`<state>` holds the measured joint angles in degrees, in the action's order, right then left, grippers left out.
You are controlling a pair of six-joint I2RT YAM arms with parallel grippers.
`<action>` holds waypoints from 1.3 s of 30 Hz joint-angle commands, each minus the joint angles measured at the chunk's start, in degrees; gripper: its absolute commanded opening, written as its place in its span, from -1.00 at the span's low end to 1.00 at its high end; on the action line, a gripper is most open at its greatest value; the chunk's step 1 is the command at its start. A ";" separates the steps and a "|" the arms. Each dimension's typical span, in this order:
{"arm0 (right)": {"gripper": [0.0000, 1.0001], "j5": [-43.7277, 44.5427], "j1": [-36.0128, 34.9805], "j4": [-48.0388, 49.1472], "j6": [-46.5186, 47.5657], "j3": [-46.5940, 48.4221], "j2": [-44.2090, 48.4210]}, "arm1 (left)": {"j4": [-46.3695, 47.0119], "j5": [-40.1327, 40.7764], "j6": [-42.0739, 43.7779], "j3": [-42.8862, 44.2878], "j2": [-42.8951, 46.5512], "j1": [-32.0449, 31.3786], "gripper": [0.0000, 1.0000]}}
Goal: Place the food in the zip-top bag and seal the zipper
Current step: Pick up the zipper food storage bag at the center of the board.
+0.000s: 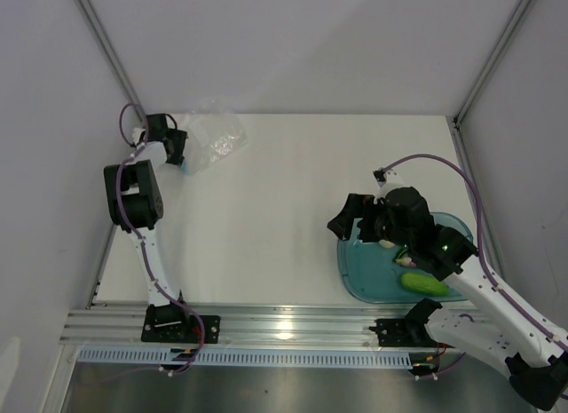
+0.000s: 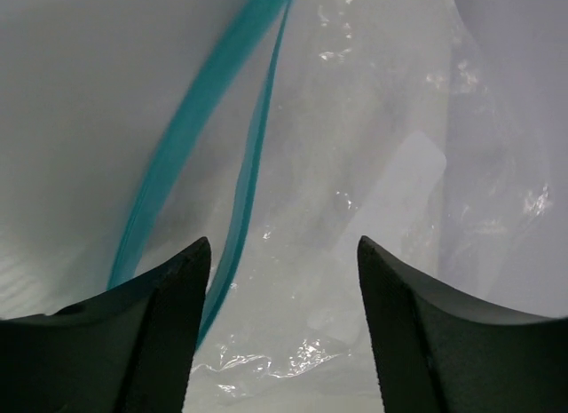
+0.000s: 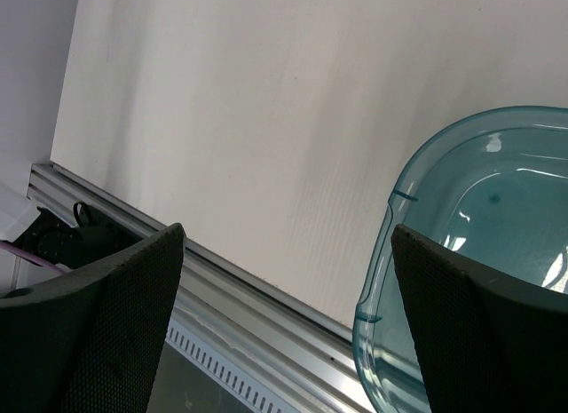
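The left gripper (image 2: 282, 250) is spread wide. Both dark fingers (image 2: 151, 335) stand at the bottom of the wrist view, with the clear zip-top bag (image 2: 382, 173) lying between and beyond them. Whether they touch the plastic cannot be told. The teal zipper (image 2: 193, 120) runs from the top centre down to the left finger, its two strips parted. From above, this bag sits at the upper left of the white table (image 1: 293, 191).

The right gripper (image 3: 288, 231) is also wide open and holds nothing. It hangs over the left rim of the teal tray (image 3: 390, 253), with the aluminium rail (image 3: 231, 289) at lower left. In the tray lie the light green cucumber (image 1: 423, 284) and a cream egg (image 1: 388, 244), which is partly hidden by the arm.
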<state>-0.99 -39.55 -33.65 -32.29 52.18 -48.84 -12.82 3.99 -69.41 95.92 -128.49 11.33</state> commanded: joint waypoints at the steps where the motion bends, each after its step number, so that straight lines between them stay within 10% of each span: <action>1: 0.99 -0.50 0.26 2.10 1.00 -0.33 1.20 | 4.46 -2.75 1.38 -1.26 0.25 -2.10 0.34; 8: 0.99 -0.24 0.53 1.04 1.18 -0.15 2.61 | 5.44 -3.28 2.87 -3.54 1.57 -2.63 -0.11; 15: 0.99 -0.41 0.79 0.52 0.92 -0.24 1.73 | 7.46 -8.10 5.07 -10.39 7.18 -2.28 -0.99; 32: 0.99 -2.42 4.22 -7.14 2.85 1.96 -8.20 | 15.02 -24.02 16.40 -44.84 48.73 -12.37 -0.99; 39: 0.96 0.63 -9.38 -0.20 1.53 3.18 -3.98 | 4.65 -15.17 17.56 -52.84 66.68 -24.77 -0.99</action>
<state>-2.00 -43.31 -38.17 -31.20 52.23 -54.61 -2.52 -15.66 -53.63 45.71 -67.29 -10.46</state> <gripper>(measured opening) 0.989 0.004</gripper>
